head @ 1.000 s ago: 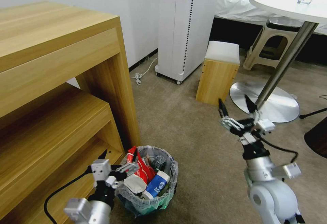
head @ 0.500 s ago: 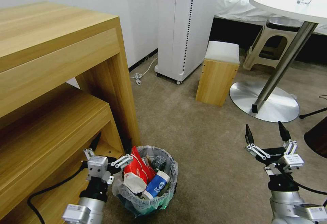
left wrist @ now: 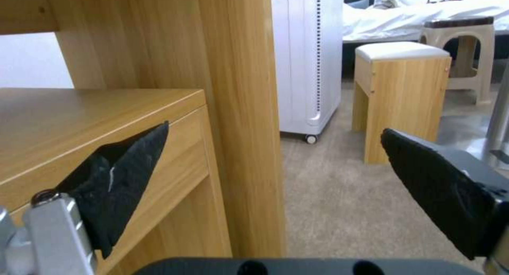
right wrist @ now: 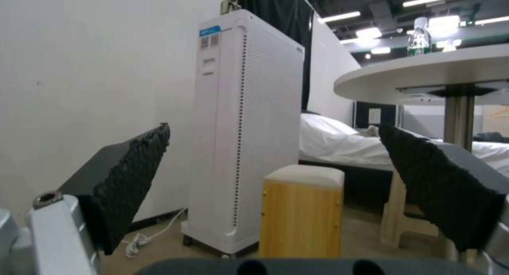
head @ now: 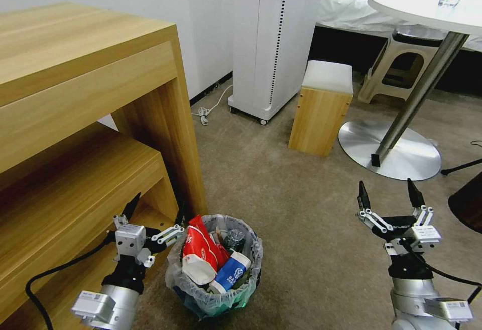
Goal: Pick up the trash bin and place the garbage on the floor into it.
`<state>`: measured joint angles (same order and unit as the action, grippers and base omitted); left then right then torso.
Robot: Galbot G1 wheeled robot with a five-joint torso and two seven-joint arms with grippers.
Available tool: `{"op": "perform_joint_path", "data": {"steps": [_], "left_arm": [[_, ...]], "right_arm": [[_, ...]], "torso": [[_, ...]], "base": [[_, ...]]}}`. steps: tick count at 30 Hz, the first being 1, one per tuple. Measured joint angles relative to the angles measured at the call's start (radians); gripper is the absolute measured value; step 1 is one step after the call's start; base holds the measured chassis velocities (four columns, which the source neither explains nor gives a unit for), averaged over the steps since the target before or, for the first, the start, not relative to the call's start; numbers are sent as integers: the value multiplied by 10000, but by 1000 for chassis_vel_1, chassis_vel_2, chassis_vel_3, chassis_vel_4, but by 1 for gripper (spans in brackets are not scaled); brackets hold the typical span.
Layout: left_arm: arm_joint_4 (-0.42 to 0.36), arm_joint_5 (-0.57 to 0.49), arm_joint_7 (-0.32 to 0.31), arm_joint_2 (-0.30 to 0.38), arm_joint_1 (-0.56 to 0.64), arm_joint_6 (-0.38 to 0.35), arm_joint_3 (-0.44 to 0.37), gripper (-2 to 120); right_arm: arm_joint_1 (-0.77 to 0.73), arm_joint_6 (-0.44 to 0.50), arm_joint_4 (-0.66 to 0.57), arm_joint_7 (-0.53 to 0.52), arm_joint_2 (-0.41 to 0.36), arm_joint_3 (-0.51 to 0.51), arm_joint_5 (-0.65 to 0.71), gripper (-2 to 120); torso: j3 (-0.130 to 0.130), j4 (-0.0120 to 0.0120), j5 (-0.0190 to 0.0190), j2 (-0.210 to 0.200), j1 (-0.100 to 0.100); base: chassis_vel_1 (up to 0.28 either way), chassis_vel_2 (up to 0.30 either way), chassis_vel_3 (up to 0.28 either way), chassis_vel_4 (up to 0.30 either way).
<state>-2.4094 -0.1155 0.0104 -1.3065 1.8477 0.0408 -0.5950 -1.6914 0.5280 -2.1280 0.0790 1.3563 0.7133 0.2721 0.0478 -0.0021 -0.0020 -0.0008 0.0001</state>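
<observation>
Both arms have drawn back: left claw (head: 155, 208), wide open and empty, sits lower left beside the full trash bin (head: 216, 290); right claw (head: 386, 199), likewise open and empty, hovers lower right. Judging by the piled wrappers (head: 198, 249), a careless bump or lift could spill them onto the carpet (head: 291, 194).

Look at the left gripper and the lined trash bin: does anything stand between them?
Nothing visible does. The left gripper, fingers open, sits right beside the trash bin, next to the wooden shelf unit. The bin stands on the floor, already full of garbage.
</observation>
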Motion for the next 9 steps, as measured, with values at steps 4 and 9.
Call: {"op": "perform_joint_path", "data": {"steps": [4, 9], "left_arm": [[13, 121, 15, -27, 31, 1, -76, 100], [47, 180, 4, -77, 46, 11, -99, 100]], "right_arm": [[51, 39, 112, -22, 56, -135, -121, 100], [42, 40, 131, -13, 70, -164, -181, 100]], "torso": [[0, 0, 0, 0, 0], [0, 0, 0, 0, 0]], "base": [[0, 0, 0, 0], [0, 0, 0, 0]]}}
